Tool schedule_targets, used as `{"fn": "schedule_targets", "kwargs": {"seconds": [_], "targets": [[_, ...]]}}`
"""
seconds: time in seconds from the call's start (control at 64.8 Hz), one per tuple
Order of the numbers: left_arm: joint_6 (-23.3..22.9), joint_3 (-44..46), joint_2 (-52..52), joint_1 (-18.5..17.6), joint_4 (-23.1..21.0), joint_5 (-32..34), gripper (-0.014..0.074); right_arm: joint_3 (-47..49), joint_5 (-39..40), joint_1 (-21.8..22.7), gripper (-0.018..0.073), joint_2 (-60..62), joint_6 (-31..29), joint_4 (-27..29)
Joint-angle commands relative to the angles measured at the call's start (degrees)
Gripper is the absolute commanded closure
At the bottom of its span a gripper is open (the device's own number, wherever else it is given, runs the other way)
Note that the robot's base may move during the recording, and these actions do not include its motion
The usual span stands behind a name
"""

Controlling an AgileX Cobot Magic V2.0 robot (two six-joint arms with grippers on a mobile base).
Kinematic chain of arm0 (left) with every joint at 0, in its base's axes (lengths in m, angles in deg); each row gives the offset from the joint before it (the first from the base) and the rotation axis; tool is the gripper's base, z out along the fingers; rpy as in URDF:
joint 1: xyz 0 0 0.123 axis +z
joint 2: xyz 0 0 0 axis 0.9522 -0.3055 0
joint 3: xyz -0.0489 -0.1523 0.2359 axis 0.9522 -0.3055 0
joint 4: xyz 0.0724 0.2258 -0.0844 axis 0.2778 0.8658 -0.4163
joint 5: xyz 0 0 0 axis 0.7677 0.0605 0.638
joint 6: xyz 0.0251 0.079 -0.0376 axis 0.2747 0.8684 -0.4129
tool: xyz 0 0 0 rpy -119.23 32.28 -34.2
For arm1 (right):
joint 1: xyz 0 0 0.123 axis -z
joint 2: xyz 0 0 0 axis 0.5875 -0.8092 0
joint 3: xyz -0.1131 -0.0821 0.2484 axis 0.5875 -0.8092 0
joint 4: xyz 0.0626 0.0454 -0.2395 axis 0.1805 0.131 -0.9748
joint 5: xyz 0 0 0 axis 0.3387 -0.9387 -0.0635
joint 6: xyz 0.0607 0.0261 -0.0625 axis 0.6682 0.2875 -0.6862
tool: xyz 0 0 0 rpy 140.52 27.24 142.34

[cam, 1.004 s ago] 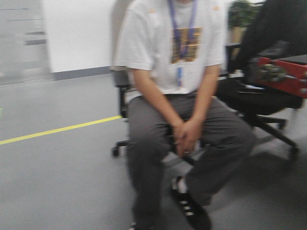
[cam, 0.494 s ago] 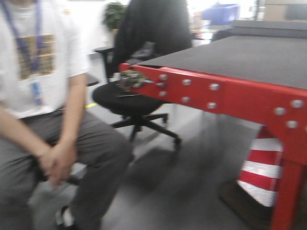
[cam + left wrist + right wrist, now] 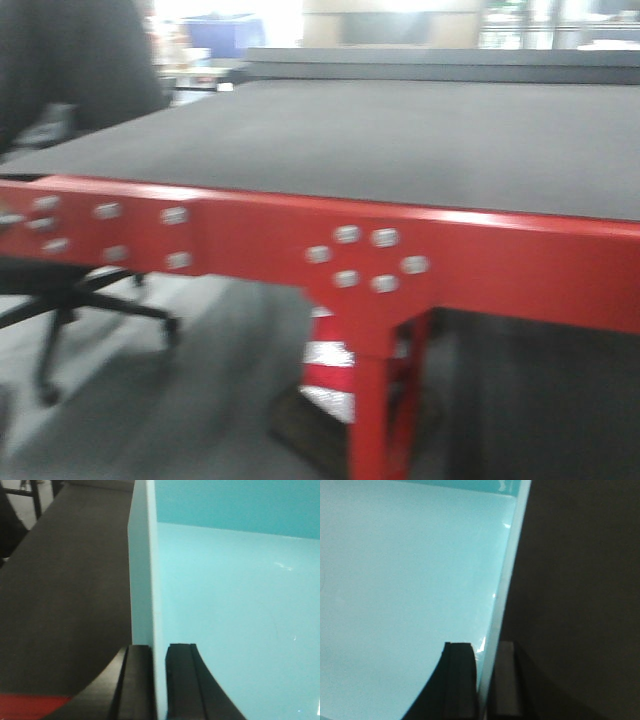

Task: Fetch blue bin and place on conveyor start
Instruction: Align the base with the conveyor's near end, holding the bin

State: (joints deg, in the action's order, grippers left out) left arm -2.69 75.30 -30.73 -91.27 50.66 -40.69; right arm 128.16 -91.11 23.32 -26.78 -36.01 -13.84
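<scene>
The blue bin (image 3: 235, 610) is a pale aqua tub that fills both wrist views; its inside floor (image 3: 405, 595) shows from above. My left gripper (image 3: 159, 680) is shut on the bin's left wall, one black finger outside and one inside. On the opposite wall my right gripper (image 3: 485, 680) is shut the same way. Under the bin in both wrist views lies the dark belt (image 3: 65, 595). In the front view the conveyor start (image 3: 400, 150) is a wide dark grey belt with a red frame (image 3: 300, 245) carrying silver knobs. The bin and grippers are out of the front view.
A red-and-white striped cone (image 3: 335, 365) stands under the conveyor beside its red leg (image 3: 385, 400). A black office chair (image 3: 70, 130) sits at the left. A dark blue bin (image 3: 225, 35) rests far behind the belt.
The front view has swung right: the seated person slid out to the left, the black chair moved to the left edge, and the conveyor now fills the frame, much closer.
</scene>
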Motion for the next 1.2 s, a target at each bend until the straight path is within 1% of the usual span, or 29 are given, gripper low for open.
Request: {"fn": "schedule_targets", "kwargs": {"seconds": [0.0, 1.189], "targets": [[-0.08, 0.68, 0.82, 0.07, 0.7, 3.91, 0.0707, 0.58, 0.82, 0.6, 0.0712, 0.77, -1.46, -2.69], [-0.08, 0.68, 0.82, 0.07, 0.7, 3.95, 0.0707, 0.58, 0.82, 0.6, 0.0712, 0.77, -1.46, -2.69]]}}
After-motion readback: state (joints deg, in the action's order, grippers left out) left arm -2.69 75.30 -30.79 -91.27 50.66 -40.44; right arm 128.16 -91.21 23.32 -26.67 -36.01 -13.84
